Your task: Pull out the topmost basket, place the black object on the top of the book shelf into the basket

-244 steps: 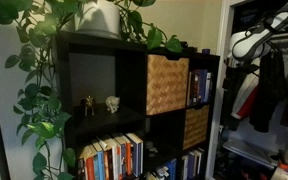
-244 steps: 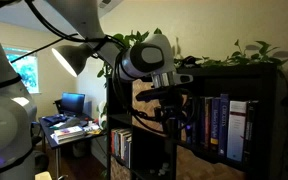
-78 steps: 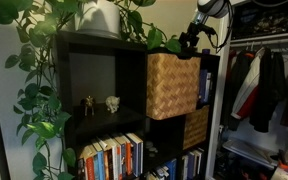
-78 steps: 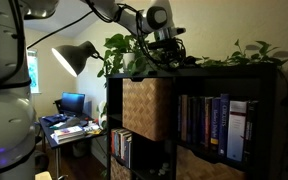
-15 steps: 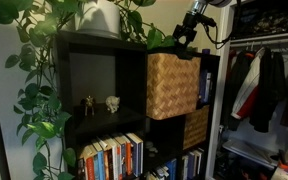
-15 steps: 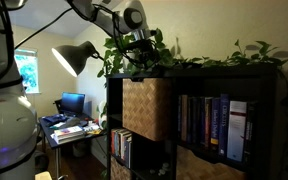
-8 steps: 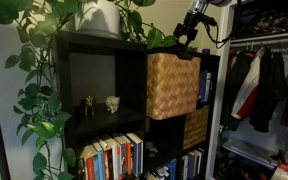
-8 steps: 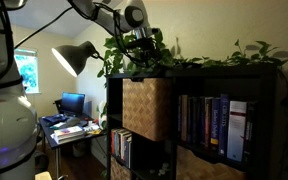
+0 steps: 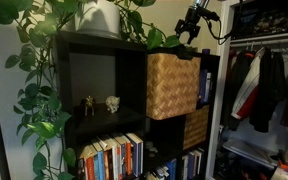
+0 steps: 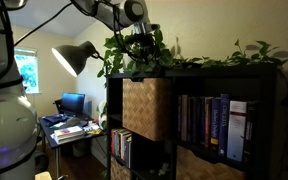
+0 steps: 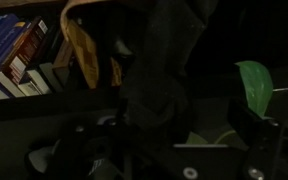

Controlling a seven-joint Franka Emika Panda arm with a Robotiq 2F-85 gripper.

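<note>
though apparently open, pincer (image 9: 192,35) above topmost basket (image 9: 172,85)

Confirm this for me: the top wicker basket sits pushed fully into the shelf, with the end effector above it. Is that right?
Not quite. The top basket is pulled partway out, its face standing forward of the shelf front, as an exterior view shows. The end effector is indeed above it.
</note>
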